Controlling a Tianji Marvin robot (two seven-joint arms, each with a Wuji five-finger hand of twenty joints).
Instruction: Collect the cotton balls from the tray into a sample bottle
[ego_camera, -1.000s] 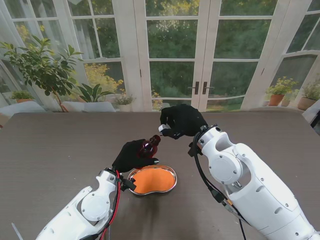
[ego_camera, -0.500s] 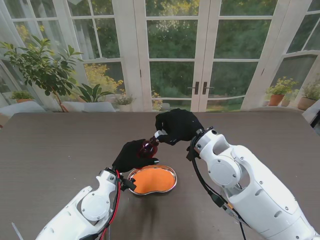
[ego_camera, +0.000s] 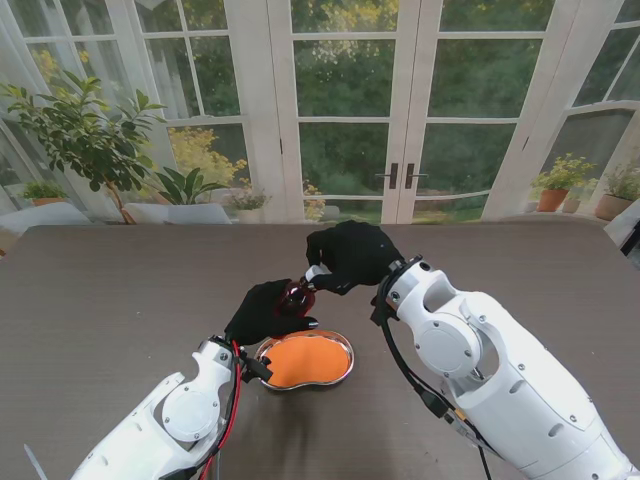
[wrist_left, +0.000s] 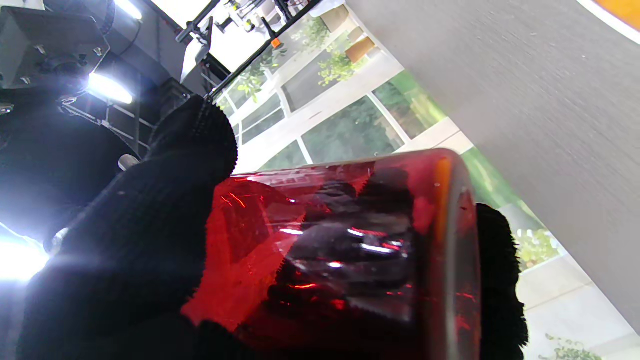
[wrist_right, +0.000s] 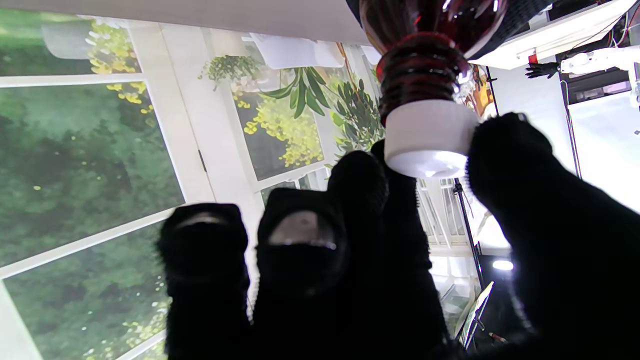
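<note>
Your left robot hand (ego_camera: 266, 310) is clamped round the red bottle (ego_camera: 296, 294), holding it tilted off the worktop (ego_camera: 110, 300), neck toward the right. Your right robot hand (ego_camera: 350, 255) pinches the white cap (wrist_right: 429, 137), which sits at the bottle's threaded neck; thumb and a finger (wrist_right: 357, 182) grip its sides. Tray (ego_camera: 345, 345) with orange lining sits nearer to me, just beside the left wrist. Can't make out any cotton balls in it.

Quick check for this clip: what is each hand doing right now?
Left hand: shut on the red bottle, held above the table.
Right hand: fingers pinching the white cap at the bottle's threaded neck.
</note>
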